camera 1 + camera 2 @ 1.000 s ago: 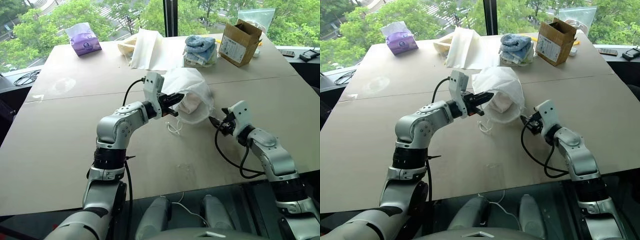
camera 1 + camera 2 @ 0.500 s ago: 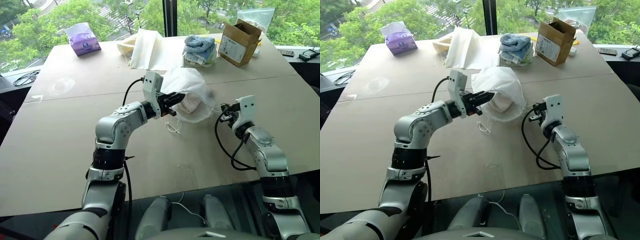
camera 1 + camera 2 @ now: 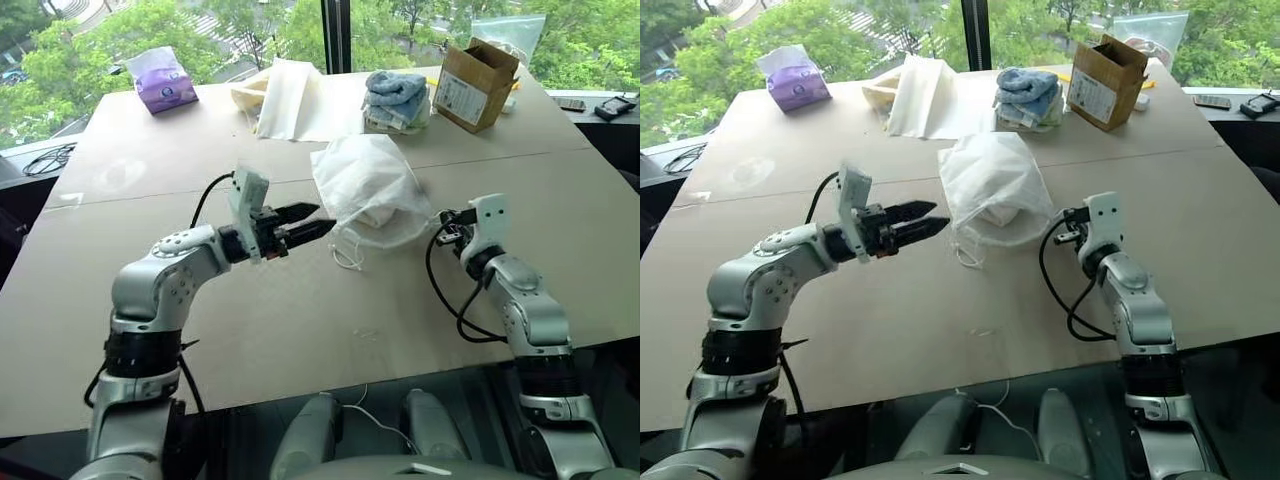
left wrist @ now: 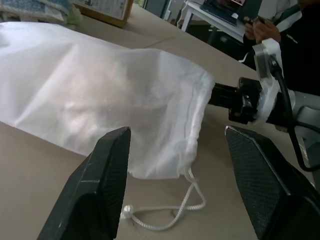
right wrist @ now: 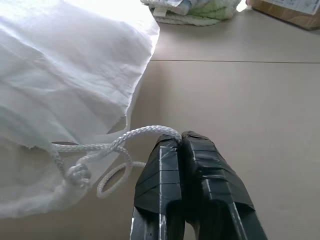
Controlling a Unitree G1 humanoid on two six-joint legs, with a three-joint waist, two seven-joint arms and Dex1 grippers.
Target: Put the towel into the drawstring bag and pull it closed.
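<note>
On table, towel (image 4: pixel 100 100) is sitting inside drawstring bag (image 3: pixel 370 185); R gripper (image 5: pixel 181 142) is pinching cord (already closed), L gripper (image 3: pixel 312 224) is gaping empty.

Both arms: silver-grey metallic shells, rounded joint housings, black bands at the joints. White block-shaped wrist units. Left gripper (image 3: pixel 300 222): two long, tapered black fingers (image 4: pixel 100 195), matte textured faces. Right gripper (image 5: pixel 182 137): black fingers, tape-wrapped by the look of it. Black cable loops off each forearm, approx. 6 o'clock under the right one.
</note>
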